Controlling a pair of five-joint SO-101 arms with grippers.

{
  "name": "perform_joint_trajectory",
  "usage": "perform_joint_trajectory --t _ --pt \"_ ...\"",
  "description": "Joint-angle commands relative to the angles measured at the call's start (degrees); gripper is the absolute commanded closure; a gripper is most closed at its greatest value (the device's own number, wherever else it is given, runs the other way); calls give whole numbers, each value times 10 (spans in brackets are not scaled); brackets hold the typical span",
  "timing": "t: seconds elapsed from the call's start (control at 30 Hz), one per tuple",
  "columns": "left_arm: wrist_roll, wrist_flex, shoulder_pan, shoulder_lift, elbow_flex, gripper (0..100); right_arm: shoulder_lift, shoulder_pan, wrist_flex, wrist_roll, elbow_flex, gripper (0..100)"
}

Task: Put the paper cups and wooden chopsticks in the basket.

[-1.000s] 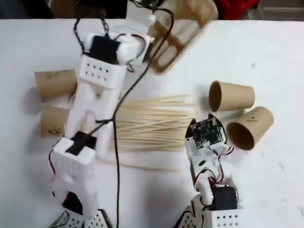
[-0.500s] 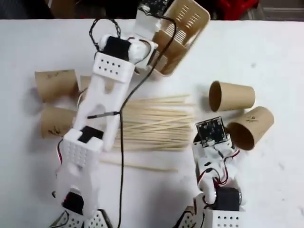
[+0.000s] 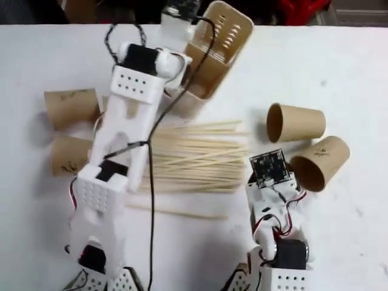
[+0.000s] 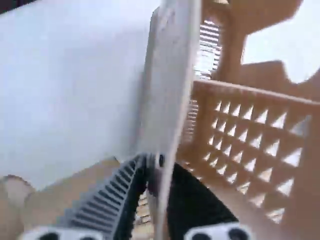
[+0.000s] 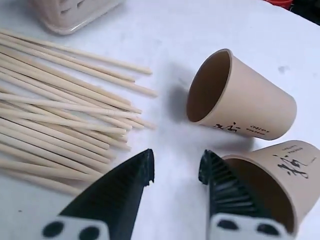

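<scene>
Left pincer (image 4: 155, 170): clamped on one wall of the basket (image 3: 221, 48); the wall stands edge-on between the two fingers in the left wrist view.
Right pincer (image 5: 176, 167): fingers apart, nothing between them; sits at the 4 o'clock edge of the chopsticks (image 3: 194, 157), between the stick ends and the cup at 3 o'clock (image 3: 319, 162).
Basket: at 12 o'clock of the stick pile, set aslant with its long axis running 7 to 1 o'clock. Whether it rests on the worktop (image 3: 351, 73) cannot be told.
Chopsticks: loose pile at mid-worktop, sticks lying roughly 9 to 3 o'clock. None in the basket.
Single stick (image 3: 176, 210): at 6 o'clock of the pile, apart from it.
Cup at 2 o'clock (image 3: 295, 123): on its side, mouth toward 9 o'clock, just beside the cup at 3 o'clock.
Cup at 3 o'clock: on its side, mouth toward about 8 o'clock.
Cup at 10 o'clock (image 3: 71, 108): on its side, partly behind the left arm.
Cup at 9 o'clock (image 3: 68, 154): on its side, just below the former, partly behind the same arm.
</scene>
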Motion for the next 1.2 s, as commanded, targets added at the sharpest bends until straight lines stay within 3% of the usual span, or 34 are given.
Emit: perform_joint_trajectory --t 0.0,0.37,0.53,0.87,1.03,1.17 --pt "13 2 -25 -7 -35 849 -3 1 2 5 -10 840" --pt "9 -3 -33 -28 -76 850 -2 3 2 6 -10 840" --pt "-16 34 -29 -58 -142 847 -2 2 2 6 -10 840" --pt "-21 96 -64 -156 -149 847 -1 1 2 23 -9 843" --pt "-57 100 -132 -271 -83 849 49 0 -2 25 -32 844" --pt "-65 99 -167 -379 79 849 161 -9 -22 25 -97 844"
